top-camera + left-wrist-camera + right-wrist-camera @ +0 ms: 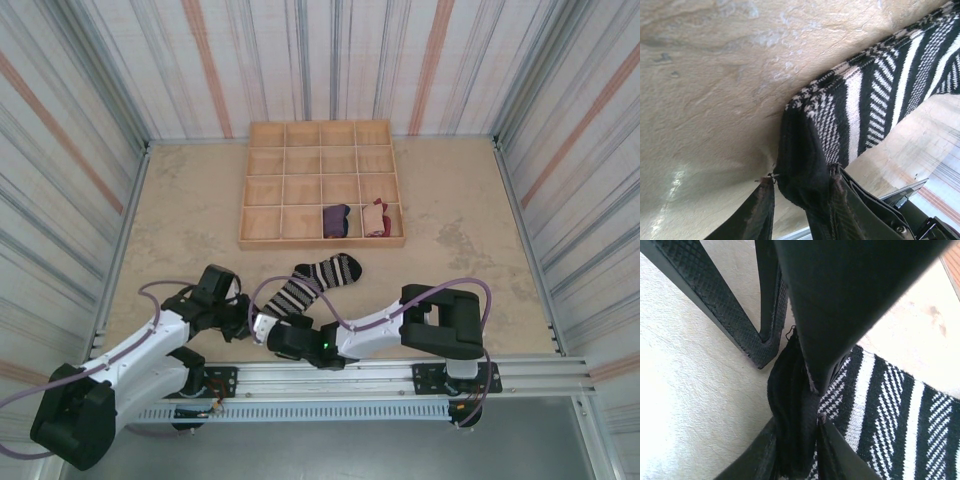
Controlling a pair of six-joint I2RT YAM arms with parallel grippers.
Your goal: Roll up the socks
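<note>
The black-and-white striped sock (318, 278) lies flat on the table in front of the tray, its black end toward the arms. My left gripper (250, 318) and right gripper (268, 332) meet at that black end. In the left wrist view the black end (802, 165) fills the gap of the left gripper (802, 177), touching both fingers. In the right wrist view the right gripper (796, 432) is closing on the same bunched black fabric (790, 390), the striped part (890, 410) spreading right. The purple sock (336, 220) and the tan-and-red sock (376, 218) sit in neighbouring tray compartments.
A wooden tray (300, 190) of square compartments stands at the back centre of the tan table. Striped walls close in the table on three sides. A metal rail (330, 385) carries both arm bases at the near edge. The left gripper's fingers (747, 335) cross the right wrist view.
</note>
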